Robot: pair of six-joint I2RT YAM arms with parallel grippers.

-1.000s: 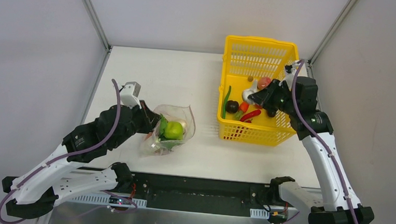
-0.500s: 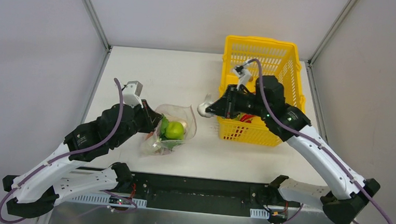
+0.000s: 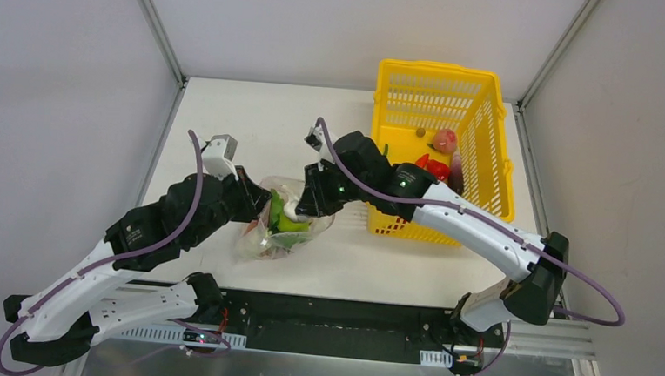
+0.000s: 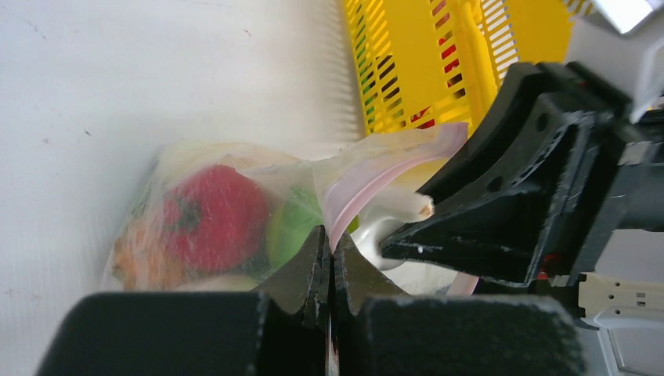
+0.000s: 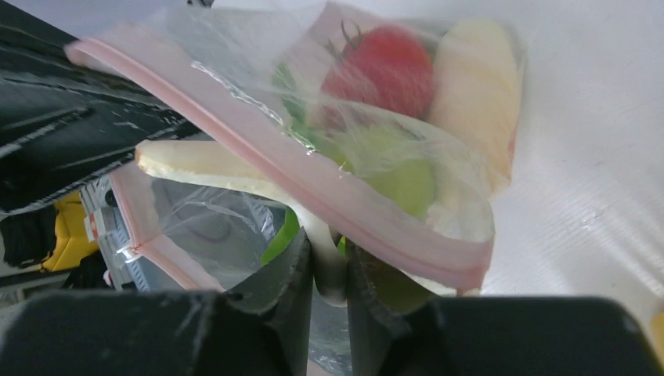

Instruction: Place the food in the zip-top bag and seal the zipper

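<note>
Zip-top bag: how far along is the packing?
Done: a red tomato and a green piece sit inside the zip-top bag. In hand: left end effector pinches the bag's mouth edge; right end effector holds the white garlic bulb at the mouth. Left: a red piece and a pink piece in the yellow basket, then sealing the open zipper.

Your overhead view looks down from high behind the near edge over the whole tabletop [image 3: 254, 122]. Both wrist views sit very close, facing each other across the zip-top bag [image 4: 235, 176], which all three share.
</note>
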